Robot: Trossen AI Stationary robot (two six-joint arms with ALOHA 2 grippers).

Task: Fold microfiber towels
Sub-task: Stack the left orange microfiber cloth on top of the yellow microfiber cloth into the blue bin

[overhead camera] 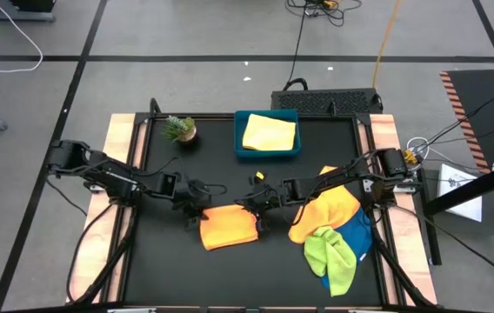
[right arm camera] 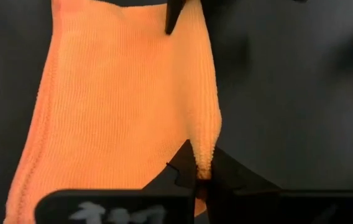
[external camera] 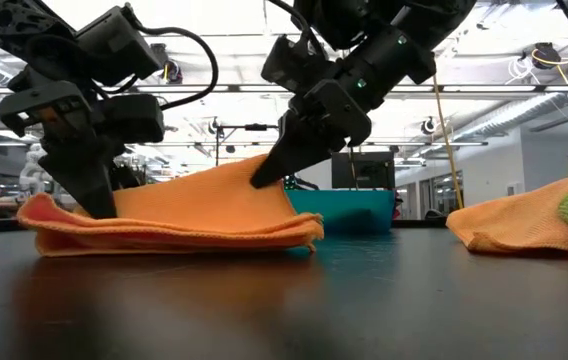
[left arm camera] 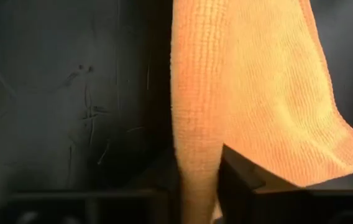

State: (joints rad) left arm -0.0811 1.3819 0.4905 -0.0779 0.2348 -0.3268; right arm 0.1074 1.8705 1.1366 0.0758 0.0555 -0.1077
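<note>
An orange microfiber towel (overhead camera: pixel 228 228) lies folded in several layers at the table's middle front; it also shows in the low view (external camera: pixel 174 215). My left gripper (overhead camera: pixel 196 210) is shut on its far left corner, and my right gripper (overhead camera: pixel 260 209) is shut on its far right corner. A yellow towel (overhead camera: pixel 270 132) lies folded in the blue tray (overhead camera: pixel 240 148) at the back. A second orange towel (overhead camera: pixel 325 209), a lime green towel (overhead camera: pixel 330 252) and a blue towel (overhead camera: pixel 358 236) lie heaped at the front right. My left gripper pinches a bunched fold of the orange towel's far left edge (left arm camera: pixel 196 177) between its two fingers, which point down at a slant from the table's left. That end sits low, close to the table (external camera: pixel 64 215). My right gripper pinches the orange towel's far right edge (right arm camera: pixel 204 158) between its fingertips, slanting down from the table's right. The held edge (external camera: pixel 276 172) is raised above the lower layers, which rest on the table. The top layer slopes down from it toward the left gripper.
A small potted plant (overhead camera: pixel 180 129) stands at the back left. The blue tray stands just beyond the grippers. The heap of towels fills the front right. The table's wooden side rails (overhead camera: pixel 118 139) run along the left and right.
</note>
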